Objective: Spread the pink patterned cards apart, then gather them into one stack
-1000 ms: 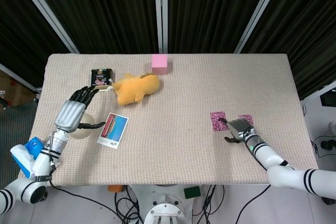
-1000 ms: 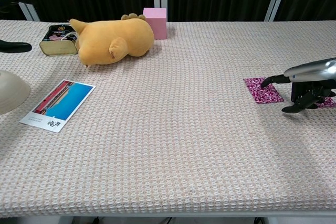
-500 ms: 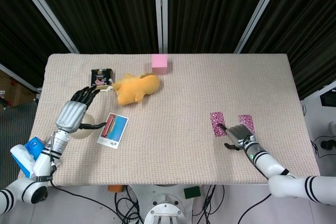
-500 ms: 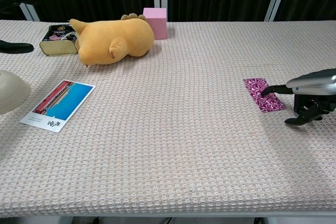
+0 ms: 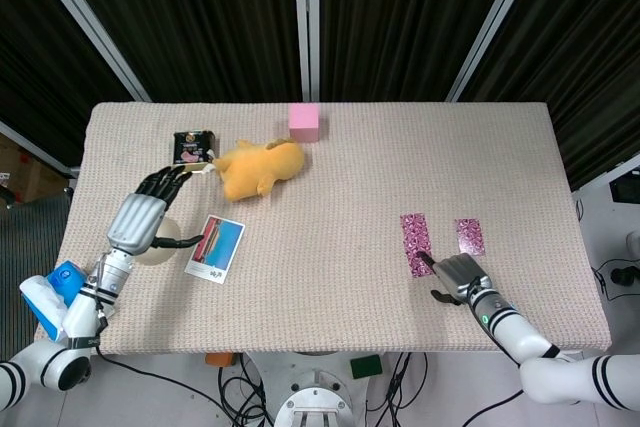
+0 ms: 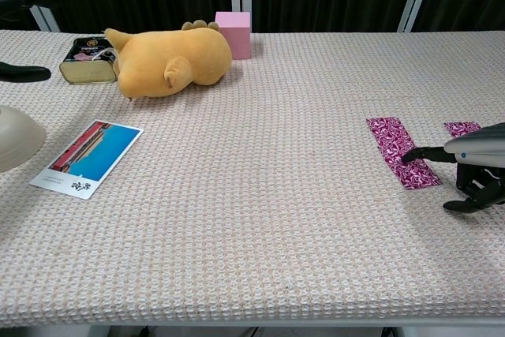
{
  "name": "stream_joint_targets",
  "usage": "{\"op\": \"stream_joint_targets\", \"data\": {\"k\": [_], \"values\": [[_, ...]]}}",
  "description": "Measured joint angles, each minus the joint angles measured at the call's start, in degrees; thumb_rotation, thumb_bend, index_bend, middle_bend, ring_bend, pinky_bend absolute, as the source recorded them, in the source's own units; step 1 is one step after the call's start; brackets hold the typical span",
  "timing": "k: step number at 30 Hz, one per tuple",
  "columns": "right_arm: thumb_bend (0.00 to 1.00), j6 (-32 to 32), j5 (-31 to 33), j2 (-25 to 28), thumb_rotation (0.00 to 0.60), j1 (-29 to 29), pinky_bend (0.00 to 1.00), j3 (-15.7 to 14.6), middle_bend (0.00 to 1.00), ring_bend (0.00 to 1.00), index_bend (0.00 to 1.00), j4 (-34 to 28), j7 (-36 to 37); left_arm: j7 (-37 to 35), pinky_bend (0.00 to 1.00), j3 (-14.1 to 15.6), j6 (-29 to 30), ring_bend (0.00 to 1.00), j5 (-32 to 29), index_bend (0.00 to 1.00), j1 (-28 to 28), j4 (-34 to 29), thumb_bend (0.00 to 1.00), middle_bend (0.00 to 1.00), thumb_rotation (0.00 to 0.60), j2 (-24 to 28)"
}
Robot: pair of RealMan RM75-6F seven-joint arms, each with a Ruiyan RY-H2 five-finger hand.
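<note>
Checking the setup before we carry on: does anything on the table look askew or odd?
Only small things: the plush toy lies on its side against the tin, and the postcard sits at a slant. The pink patterned cards lie flat, two still touching, undamaged.

cards (image 5: 417, 243) right on table (image 5: 330, 167) | plush toy (image 5: 258, 167) far left | postcard (image 5: 215, 247) before it
</note>
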Motion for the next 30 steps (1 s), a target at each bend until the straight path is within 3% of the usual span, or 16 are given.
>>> {"op": "stream_joint_targets", "data": {"k": [22,30], "values": [[1.0,3.6,-3.22,2.59,0.486,-4.02,0.86,-3.52,0.82,0.75,0.0,-6.15,-2.38,0.54,0.12,0.3,0.04,0.0,0.39,0.04,0.13,-0.9,0.04,0.02,0.222,0.86],[1.0,7.08,-8.43,5.23,0.484,-6.26,0.86,-3.34,0.81,0.73,0.0,-8.95,-1.41,0.38,0.12,0.08,0.33,0.0,0.43,0.04,0.16,-1.14,0.04,0.02,0.219,1.09]]}}
